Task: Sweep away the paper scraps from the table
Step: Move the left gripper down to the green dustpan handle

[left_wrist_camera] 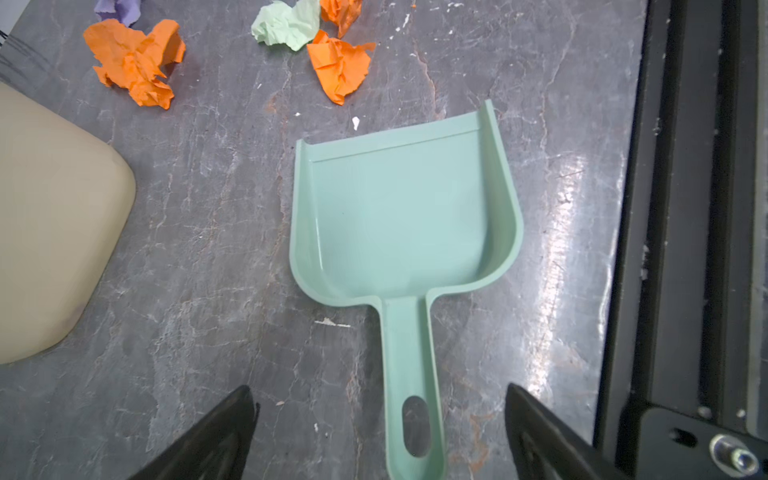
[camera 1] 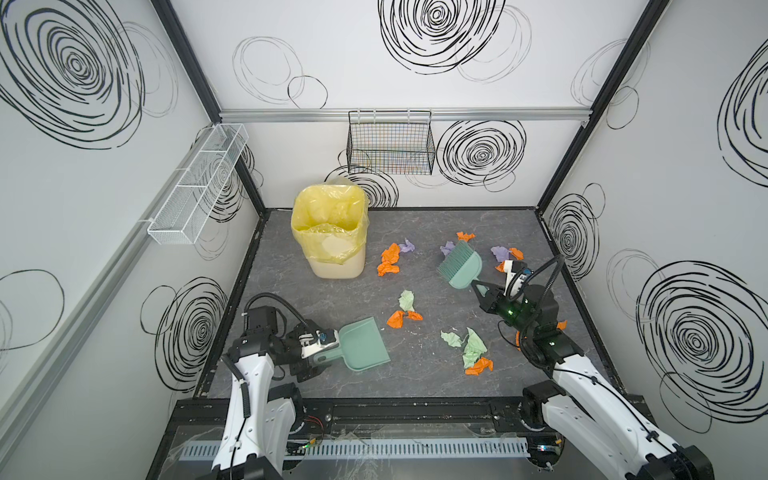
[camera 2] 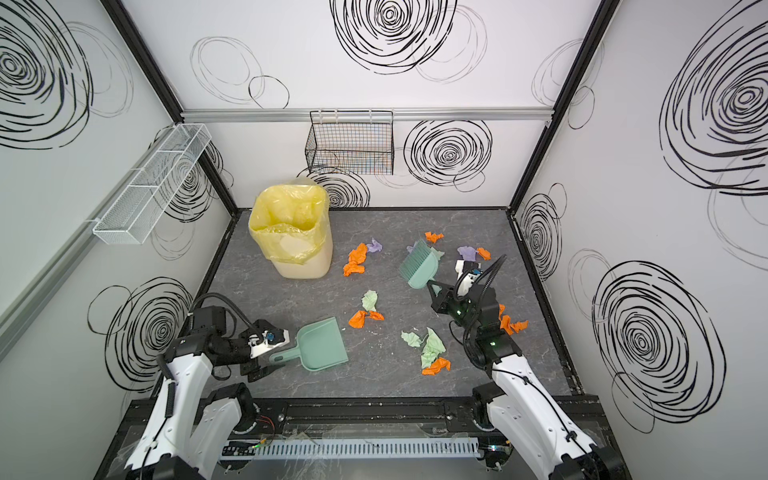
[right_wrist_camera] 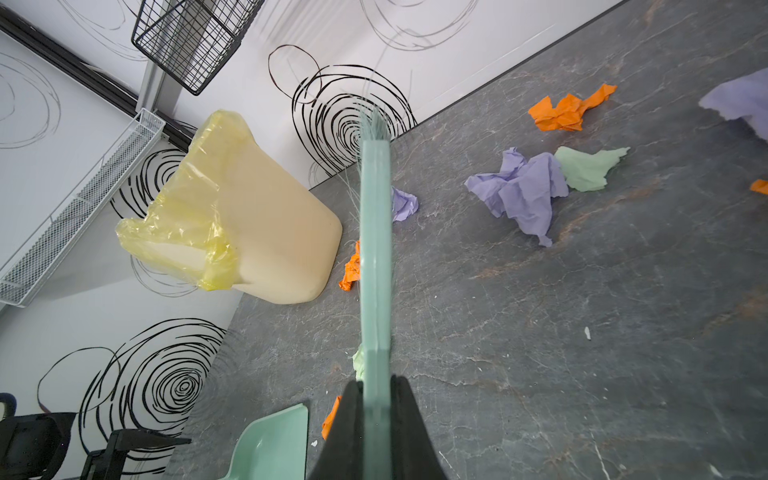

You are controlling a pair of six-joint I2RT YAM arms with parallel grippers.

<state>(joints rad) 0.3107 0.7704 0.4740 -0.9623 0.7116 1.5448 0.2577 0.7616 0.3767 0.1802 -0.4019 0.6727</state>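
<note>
Inside spread left tool point(left_wrist_camera: 378, 387), dustpan handle point(left_wrist_camera: 409, 365)

White shells over black joints cover the left arm point(camera 1: 249, 374) and right arm point(camera 1: 590, 386), ribbed black cables point(camera 1: 270, 294) arc at the wrists, and the left claw point(left_wrist_camera: 378, 387) and right claw point(right_wrist_camera: 376, 380) are tapered black.

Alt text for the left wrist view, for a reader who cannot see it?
A teal dustpan lies empty on the dark grey table, its handle between the jaws of the open left gripper, untouched. Orange, green and lilac paper scraps lie past its lip; a beige bin stands alongside.
</note>
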